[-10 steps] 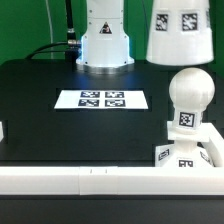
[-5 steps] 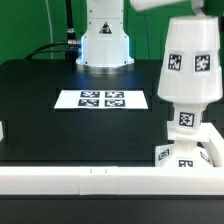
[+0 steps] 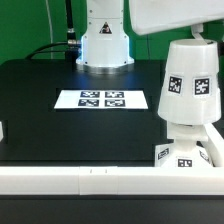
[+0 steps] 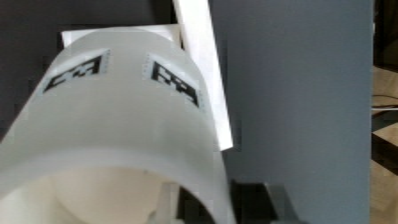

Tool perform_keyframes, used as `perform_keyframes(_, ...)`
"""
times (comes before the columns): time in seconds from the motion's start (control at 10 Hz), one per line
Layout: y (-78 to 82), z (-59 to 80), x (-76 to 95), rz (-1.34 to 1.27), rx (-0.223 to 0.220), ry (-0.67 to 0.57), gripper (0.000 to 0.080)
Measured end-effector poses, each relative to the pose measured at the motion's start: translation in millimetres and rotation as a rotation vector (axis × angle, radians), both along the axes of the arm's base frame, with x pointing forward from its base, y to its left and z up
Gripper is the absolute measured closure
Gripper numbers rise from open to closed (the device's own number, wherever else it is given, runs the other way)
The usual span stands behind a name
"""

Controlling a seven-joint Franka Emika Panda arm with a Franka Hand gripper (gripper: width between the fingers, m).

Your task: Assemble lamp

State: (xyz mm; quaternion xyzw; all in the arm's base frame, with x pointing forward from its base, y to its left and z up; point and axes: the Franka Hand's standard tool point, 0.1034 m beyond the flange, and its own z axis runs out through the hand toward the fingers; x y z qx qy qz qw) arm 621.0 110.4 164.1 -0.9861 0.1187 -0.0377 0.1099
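The white tapered shade [image 3: 190,85] stands upright at the exterior view's right, down over the ball bulb, which it hides. Below it sits the low square base [image 3: 182,157] with its markers. My gripper [image 3: 195,38] is at the shade's top, under the white arm body, and is shut on the shade's wall. In the wrist view the shade [image 4: 107,130] fills much of the picture's left half, its markers showing. Its wall runs between my two dark fingers, where my gripper [image 4: 228,203] is closed on it.
The marker board [image 3: 100,99] lies flat on the black table in the middle. The arm's white pedestal [image 3: 105,40] stands at the back. A white rail [image 3: 90,180] runs along the front edge. A small white part [image 3: 2,130] sits at the left edge.
The shade has come down from high above the bulb. It has moved a little to the exterior view's right and now covers the ball that showed before.
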Motion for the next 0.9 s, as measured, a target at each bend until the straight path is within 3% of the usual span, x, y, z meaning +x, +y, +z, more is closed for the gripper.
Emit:
perform_keyframes(0.3,-0.7,-4.7,-1.2,-0.001,-0.001,0.007,0.0757)
perform_keyframes(0.4,-1.0,-4.6,-1.1,-0.001,-0.001,0.007,0.0651)
perform_keyframes(0.5,-1.2,-4.7,-1.2,-0.002,-0.001,0.007,0.0651)
perform_keyframes(0.7,-2.2,-4.7,-1.1,-0.003,-0.001,0.007,0.0327)
perform_keyframes(0.8,-2.9,-4.3,-0.9,-0.004,-0.001,0.007,0.0327)
perform_keyframes(0.9,-3.0,-1.1,-1.6,-0.008,-0.001,0.007,0.0154)
